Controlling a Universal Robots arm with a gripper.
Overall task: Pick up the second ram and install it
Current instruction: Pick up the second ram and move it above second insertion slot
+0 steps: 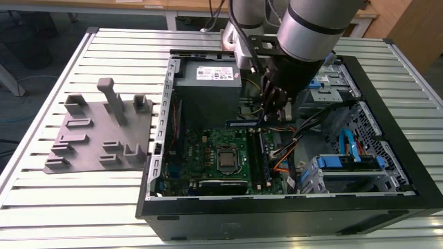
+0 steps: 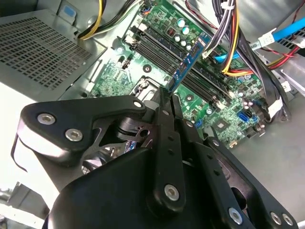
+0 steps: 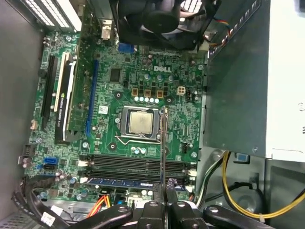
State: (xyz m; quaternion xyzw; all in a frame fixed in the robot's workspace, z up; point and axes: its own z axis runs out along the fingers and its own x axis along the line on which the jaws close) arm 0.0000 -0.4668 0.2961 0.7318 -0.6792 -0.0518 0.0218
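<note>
My tool (image 2: 167,95) is pinched tight on the second ram (image 2: 190,59), the thin dark blue-green memory stick with black chips; it hangs over the green motherboard (image 3: 143,76) inside the open black computer case (image 1: 291,212), not in a slot yet. I reckon gripping its flat faces leaves the contact edge free. The first wrist view shows it as a thin edge-on line across the empty long black slots (image 3: 133,164), with another blue stick (image 3: 128,182) already seated. The exterior view adds the grey moulded plastic tray (image 1: 97,129) on the slatted metal tabletop (image 1: 69,207), to the exterior view's left of the case.
</note>
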